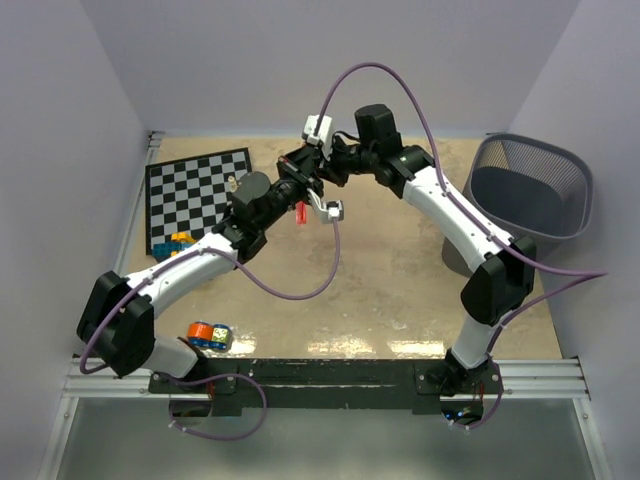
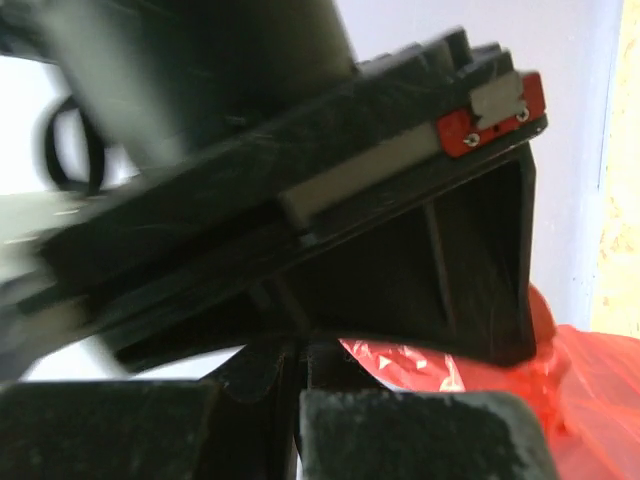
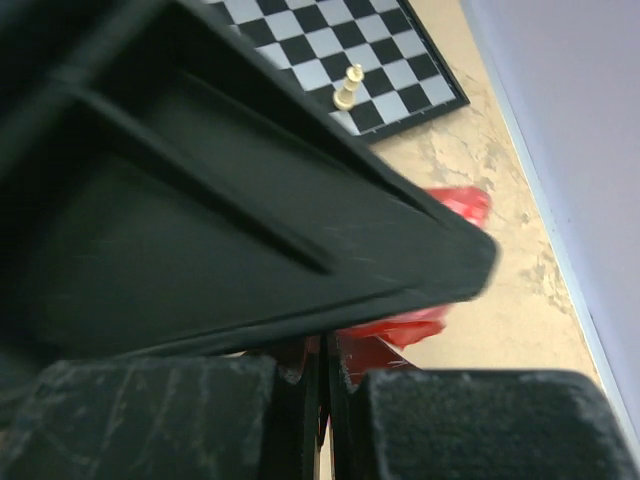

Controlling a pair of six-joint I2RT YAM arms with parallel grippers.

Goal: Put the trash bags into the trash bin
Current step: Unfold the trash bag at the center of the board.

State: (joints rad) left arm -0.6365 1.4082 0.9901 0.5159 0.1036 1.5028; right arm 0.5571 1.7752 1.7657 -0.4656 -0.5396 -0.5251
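— Where is the trash bag?

— The trash bag [image 2: 592, 400], red and crinkled, is bunched where my two grippers meet tip to tip over the table [image 1: 400, 290]. It is not in the trash bin [image 1: 540, 160], which stands well apart at 3 o'clock in the top view.

— And your hands?

— My right gripper [image 3: 325, 405] is closed tight, with red film running into the slit between its fingers. My left gripper [image 2: 297, 400] is closed too. Film begins just past its tips, but I cannot tell whether it is pinched.

— Around that?

— A chessboard [image 1: 198, 195] lies at 9 o'clock with a pale chess piece [image 3: 347, 87] upright on it. Small coloured blocks [image 1: 175, 245] sit by its near corner.
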